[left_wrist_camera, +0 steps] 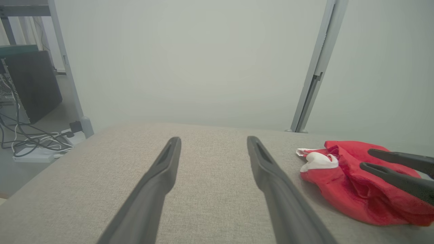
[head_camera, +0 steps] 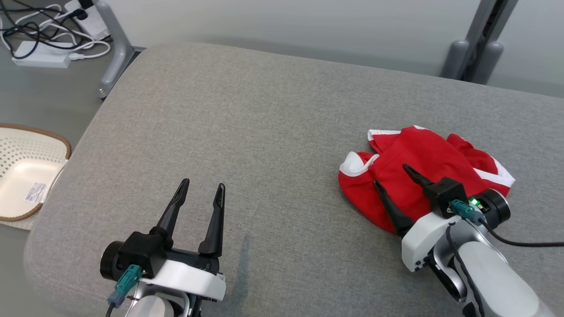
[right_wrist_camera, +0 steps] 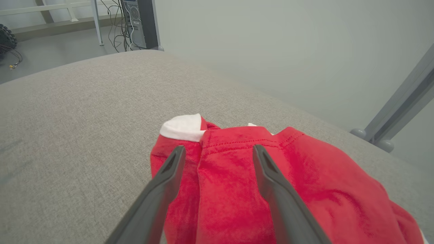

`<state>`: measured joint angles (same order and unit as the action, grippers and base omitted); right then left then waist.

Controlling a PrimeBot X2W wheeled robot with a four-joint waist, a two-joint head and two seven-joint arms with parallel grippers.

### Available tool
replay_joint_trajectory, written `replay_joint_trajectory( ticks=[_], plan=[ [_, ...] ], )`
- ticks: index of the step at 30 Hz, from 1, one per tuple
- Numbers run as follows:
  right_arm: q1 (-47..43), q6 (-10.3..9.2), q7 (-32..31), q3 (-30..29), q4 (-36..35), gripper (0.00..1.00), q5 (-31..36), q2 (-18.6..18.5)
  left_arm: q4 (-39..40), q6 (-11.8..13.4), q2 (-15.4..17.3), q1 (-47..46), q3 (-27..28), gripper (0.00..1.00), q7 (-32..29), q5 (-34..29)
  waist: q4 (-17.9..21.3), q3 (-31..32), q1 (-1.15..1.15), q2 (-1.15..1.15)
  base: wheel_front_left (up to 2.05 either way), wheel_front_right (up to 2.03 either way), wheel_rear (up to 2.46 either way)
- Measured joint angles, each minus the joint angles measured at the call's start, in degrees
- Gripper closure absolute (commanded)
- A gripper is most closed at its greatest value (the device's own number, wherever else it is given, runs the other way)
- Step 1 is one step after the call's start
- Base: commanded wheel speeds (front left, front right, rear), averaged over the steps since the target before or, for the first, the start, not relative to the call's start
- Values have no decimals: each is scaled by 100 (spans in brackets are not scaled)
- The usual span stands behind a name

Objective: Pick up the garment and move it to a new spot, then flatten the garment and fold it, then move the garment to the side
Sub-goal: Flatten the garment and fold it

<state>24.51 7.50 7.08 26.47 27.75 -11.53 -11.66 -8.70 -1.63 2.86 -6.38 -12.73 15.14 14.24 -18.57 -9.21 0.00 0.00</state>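
Head view: at the near left, the left gripper (head_camera: pixel 203 183) is seen with its fingers parted and nothing between them, poised over the bare grey padded table (head_camera: pixel 264 132). At the near right, the right gripper (head_camera: pixel 390 174) is likewise spread wide and empty, angled over the near edge of the red garment (head_camera: pixel 423 149). The garment lies crumpled, white trim showing, on the right side of the table. Whether the fingertips touch the cloth cannot be told. The first step, the pick-up, is judged to be in hand, with no grasp made yet. A lowering of the right fingers around a raised fold, then a firm closing, is called for next. Farther left, a perforated basket (head_camera: pixel 68 149) and cables (head_camera: pixel 48 42) are seen on the floor.
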Motion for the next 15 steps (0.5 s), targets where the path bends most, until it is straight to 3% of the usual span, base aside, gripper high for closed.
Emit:
replay_joint_trajectory(
  ticks=[9, 10, 11, 12, 13, 14, 15],
  plan=[
    [370, 0, 65, -125, 877, 0, -88, 36, 9, 73, -1, -88, -124, 0, 0, 104, -272, -158, 0, 0, 0, 0, 0],
    [397, 0, 83, -143, 955, 26, -90, 41, 12, 81, 0, -94, -134, 0, 0, 118, -292, -172, 0, 0, 0, 0, 0],
    [425, 0, 86, -148, 1024, 26, -108, 52, 15, 103, -2, -94, -153, 0, 0, 137, -307, -182, 0, 0, 0, 0, 0],
    [441, 0, 104, -148, 1068, 65, -108, 60, 16, 113, -2, -94, -168, 0, 0, 142, -319, -193, 0, 0, 0, 0, 0],
    [459, 0, 113, -147, 1112, 84, -110, 75, 16, 120, -1, -94, -180, 0, 0, 143, -327, -202, 0, 0, 0, 0, 0],
    [478, 0, 136, -148, 1170, 100, -112, 87, 16, 122, -1, -94, -193, 0, 0, 144, -332, -209, 0, 0, 0, 0, 0],
    [493, 0, 155, -151, 1212, 100, -114, 92, 14, 126, -1, -95, -199, 0, 0, 147, -334, -212, 0, 0, 0, 0, 0]
  ],
)
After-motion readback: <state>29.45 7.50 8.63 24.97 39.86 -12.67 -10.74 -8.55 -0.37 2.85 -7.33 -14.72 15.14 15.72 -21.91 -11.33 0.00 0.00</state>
